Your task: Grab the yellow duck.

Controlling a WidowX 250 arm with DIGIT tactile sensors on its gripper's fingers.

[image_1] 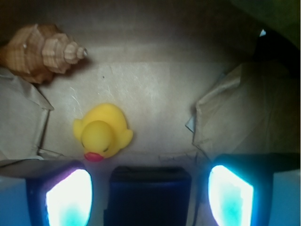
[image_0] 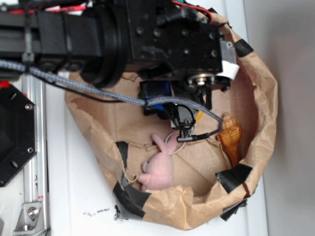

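Wrist view gives us what the exterior view cannot: the yellow duck (image_1: pixel 102 132) in full, sitting on the cardboard floor (image_1: pixel 160 94) with its red beak toward the camera, just beyond the left finger (image_1: pixel 69 197). Both fingers glow pale blue at the bottom edge, set wide apart with nothing between them — the duck lies ahead of the gap and off to the left, not inside it. A spiral seashell (image_1: pixel 40 52) rests in the upper left corner, well apart from the duck.

From the exterior view we see the whole setting instead: a brown paper basket (image_0: pixel 266 98) patched with black tape, a pink plush bunny (image_0: pixel 160 169) on its floor, and the shell lying close to the right wall. The gripper (image_0: pixel 170 105) hangs inside the basket under the black arm (image_0: pixel 147 39). There the duck is almost wholly hidden; only a sliver of yellow shows beside the gripper, too small to be sure of. The bunny never appears in the wrist view.

Crumpled paper walls crowd both sides of the wrist view; open floor lies ahead, between duck and right-hand wall.
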